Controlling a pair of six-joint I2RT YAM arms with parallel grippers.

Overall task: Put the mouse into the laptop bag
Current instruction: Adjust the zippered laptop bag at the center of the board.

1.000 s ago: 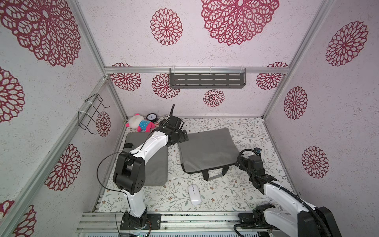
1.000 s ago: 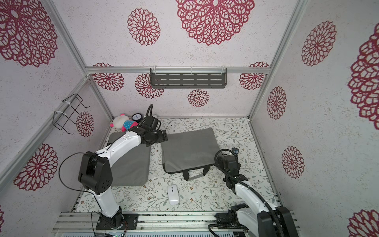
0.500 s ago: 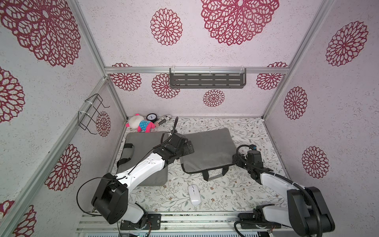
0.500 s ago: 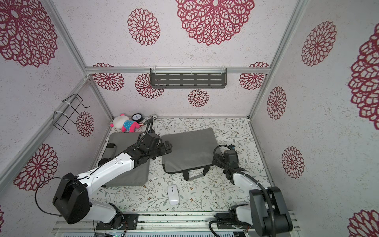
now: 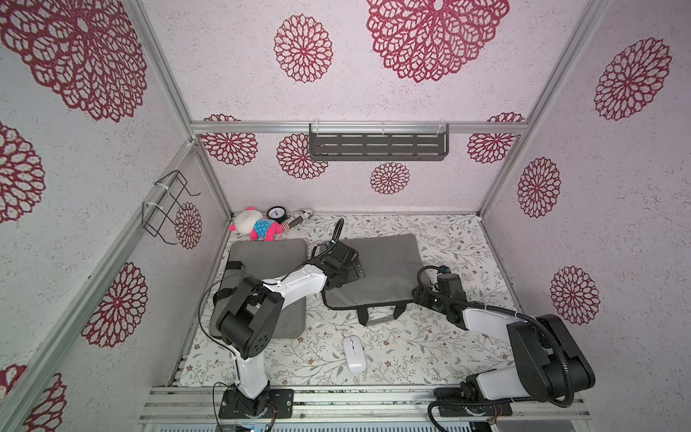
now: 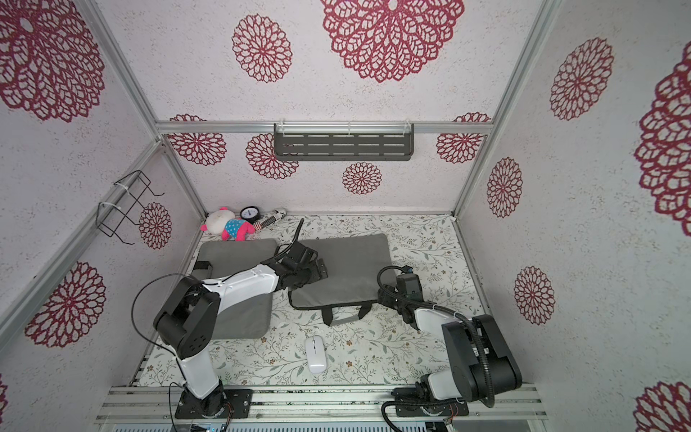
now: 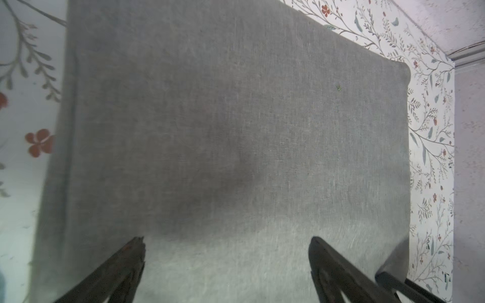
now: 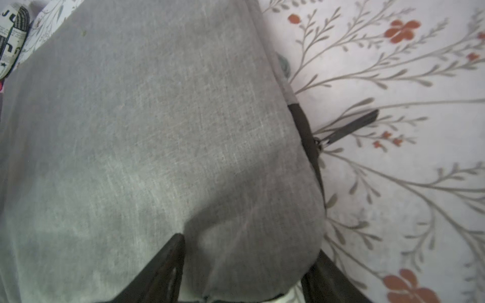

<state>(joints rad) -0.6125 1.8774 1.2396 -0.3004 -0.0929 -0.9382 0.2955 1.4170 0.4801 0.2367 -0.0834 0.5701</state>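
The white mouse lay on the flowery desk, near the front edge. It was well apart from both grippers and outside the bag. It looked small, light, hard and smooth, so it might slip. I think the best hold was across its two long sides, near the middle, with a gentle squeeze. The rounded top gave nothing to grab.

A bit farther back lay the grey laptop bag, flat, with its black handle pointing toward the mouse. The bag looked soft and floppy, so its mouth would likely need holding open. The right gripper sat at the bag's near right corner, by the black zipper pull. Its jaws stood part way apart with the bag's edge between them. I could not tell if they pinched the cloth.

The left gripper hovered over the bag's left part with jaws spread wide, holding nothing. To the left lay another grey laptop bag. In the far left corner sat a plush toy and a little clock.
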